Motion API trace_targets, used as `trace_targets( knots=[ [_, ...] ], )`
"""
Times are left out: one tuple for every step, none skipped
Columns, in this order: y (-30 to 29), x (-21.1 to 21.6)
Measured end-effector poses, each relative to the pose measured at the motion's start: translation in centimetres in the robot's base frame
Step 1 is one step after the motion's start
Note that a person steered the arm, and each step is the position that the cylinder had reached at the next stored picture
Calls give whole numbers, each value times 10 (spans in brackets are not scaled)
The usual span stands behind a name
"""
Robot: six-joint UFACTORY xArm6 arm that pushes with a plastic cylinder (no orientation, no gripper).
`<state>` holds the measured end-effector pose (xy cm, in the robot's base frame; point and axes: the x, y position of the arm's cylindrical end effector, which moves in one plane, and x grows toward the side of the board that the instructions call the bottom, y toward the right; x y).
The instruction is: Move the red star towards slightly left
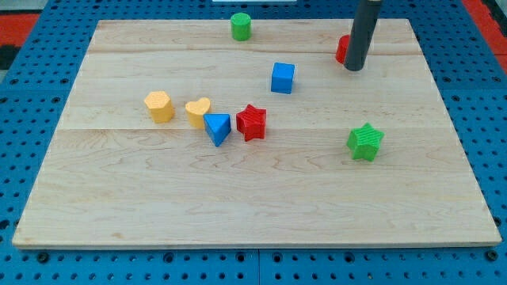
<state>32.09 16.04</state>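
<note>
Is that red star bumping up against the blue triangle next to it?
Not touching, it seems: the camera view shows the red star and the blue triangle with a narrow strip of wood visible between them. My tip is far off.

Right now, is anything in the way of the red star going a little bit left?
Yes. The blue triangular block sits close to the red star on the view's left, with the yellow heart just beyond. My tip is far off, toward the view's upper right.

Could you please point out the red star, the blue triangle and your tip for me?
red star [251,122], camera view, its top face.
blue triangle [218,127], camera view, its top face.
my tip [354,66], camera view, the rod's lower end.
</note>
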Motion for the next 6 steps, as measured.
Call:
trace_targets(
  knots=[
    [-20,49],
    [-74,88],
    [-139,96],
    [-145,75],
    [-134,41],
    [-123,10]
  ],
)
